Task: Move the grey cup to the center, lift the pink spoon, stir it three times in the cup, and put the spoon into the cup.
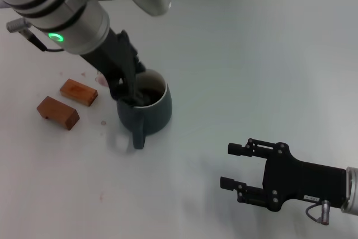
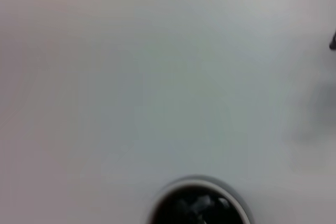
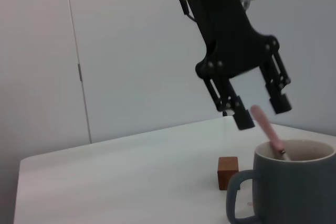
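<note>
The grey cup [image 1: 151, 113] stands on the white tabletop left of the middle, handle toward me. It also shows in the right wrist view [image 3: 294, 187], and its rim shows in the left wrist view [image 2: 198, 182]. The pink spoon [image 3: 268, 129] leans inside the cup, its handle sticking up over the rim. My left gripper [image 3: 262, 111] hangs just above the cup mouth, fingers apart on either side of the handle's top. In the head view the left gripper [image 1: 127, 89] hides the spoon. My right gripper [image 1: 228, 165] is open and empty near the front right.
Two brown wooden blocks [image 1: 78, 92] [image 1: 57, 112] lie left of the cup; one shows in the right wrist view [image 3: 228, 172]. A few small pink spots [image 1: 102, 80] mark the table near the blocks.
</note>
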You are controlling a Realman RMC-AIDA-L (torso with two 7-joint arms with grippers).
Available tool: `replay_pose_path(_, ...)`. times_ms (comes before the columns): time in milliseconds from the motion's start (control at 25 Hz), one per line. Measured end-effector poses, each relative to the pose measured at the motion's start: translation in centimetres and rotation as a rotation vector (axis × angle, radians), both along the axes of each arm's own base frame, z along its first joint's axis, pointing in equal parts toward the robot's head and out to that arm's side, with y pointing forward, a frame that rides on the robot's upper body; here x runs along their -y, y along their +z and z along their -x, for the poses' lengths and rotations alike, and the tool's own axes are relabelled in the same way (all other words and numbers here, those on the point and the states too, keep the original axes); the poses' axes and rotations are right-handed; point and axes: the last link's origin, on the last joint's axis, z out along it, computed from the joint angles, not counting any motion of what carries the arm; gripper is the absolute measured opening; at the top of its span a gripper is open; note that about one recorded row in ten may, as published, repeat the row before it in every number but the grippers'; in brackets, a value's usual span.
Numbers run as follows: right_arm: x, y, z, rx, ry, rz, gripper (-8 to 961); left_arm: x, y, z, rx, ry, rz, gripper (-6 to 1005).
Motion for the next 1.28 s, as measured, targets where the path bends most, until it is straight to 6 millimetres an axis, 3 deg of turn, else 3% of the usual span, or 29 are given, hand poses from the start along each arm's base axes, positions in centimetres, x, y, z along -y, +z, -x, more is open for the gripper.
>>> replay_pose_path(200,0.0,0.1,0.0,-0.002,-0.002,-0.004,667,-0.6,2.5,-1.3,0.319,-0.053,-0.130,471)
replay_pose_path(240,0.0,0.1,0.0,-0.001,-0.003,-0.005,667,-0.8,3.2,-1.0,0.406,-0.043,-0.170,522)
replay_pose_path(280,-0.1,0.1,0.0,-0.001,-0.003,-0.005,667,-1.3,4.8,-0.2,0.603,-0.008,-0.249,574)
replay_pose_path(320,-0.1,0.1,0.0,-0.001,-0.003,-0.005,667,-1.3,4.8,-0.2,0.603,-0.008,-0.249,574)
replay_pose_path(360,-0.1,0.1,0.0,-0.001,-0.003,-0.005,667,-1.4,5.9,1.0,0.775,0.046,-0.286,574)
replay_pose_path(400,-0.1,0.1,0.0,-0.002,-0.003,-0.005,667,-1.4,5.9,1.0,0.775,0.046,-0.286,575)
replay_pose_path(480,0.0,0.1,-0.1,-0.002,-0.005,-0.007,667,-1.2,7.3,4.6,1.064,0.169,-0.316,575)
replay_pose_path(520,0.0,0.1,-0.1,-0.002,-0.005,-0.007,667,-1.2,7.3,4.6,1.064,0.169,-0.316,576)
replay_pose_path(600,-0.1,0.1,-0.1,-0.002,-0.006,-0.008,667,-0.7,7.8,7.2,1.254,0.247,-0.315,579)
replay_pose_path(680,-0.1,0.1,-0.1,0.000,-0.007,-0.008,667,0.5,7.6,11.4,1.455,0.340,-0.315,582)
replay_pose_path(720,-0.1,0.1,-0.1,0.000,-0.007,-0.008,667,0.5,7.6,11.4,1.455,0.340,-0.315,582)
replay_pose_path(840,-0.1,0.1,-0.1,0.000,-0.008,-0.009,667,2.7,6.6,15.9,1.561,0.378,-0.355,582)
replay_pose_path(880,-0.1,0.2,-0.2,0.002,-0.009,-0.010,667,4.5,5.8,18.6,1.572,0.384,-0.410,582)
replay_pose_path(920,-0.1,0.2,-0.2,0.005,-0.009,-0.012,667,4.5,5.8,18.6,1.572,0.384,-0.410,583)
replay_pose_path(1000,-0.1,0.3,-0.4,0.008,-0.014,-0.015,667,6.4,5.1,20.7,1.551,0.353,-0.466,583)
replay_pose_path(1160,-0.1,0.4,-0.6,0.008,-0.027,-0.030,667,12.2,3.4,24.5,1.427,0.204,-0.592,583)
replay_pose_path(1200,-0.1,0.4,-0.6,0.008,-0.029,-0.031,667,12.2,3.4,24.5,1.427,0.204,-0.592,589)
replay_pose_path(1280,0.0,0.5,-0.7,0.008,-0.031,-0.032,667,14.6,2.2,25.4,1.366,0.161,-0.585,601)
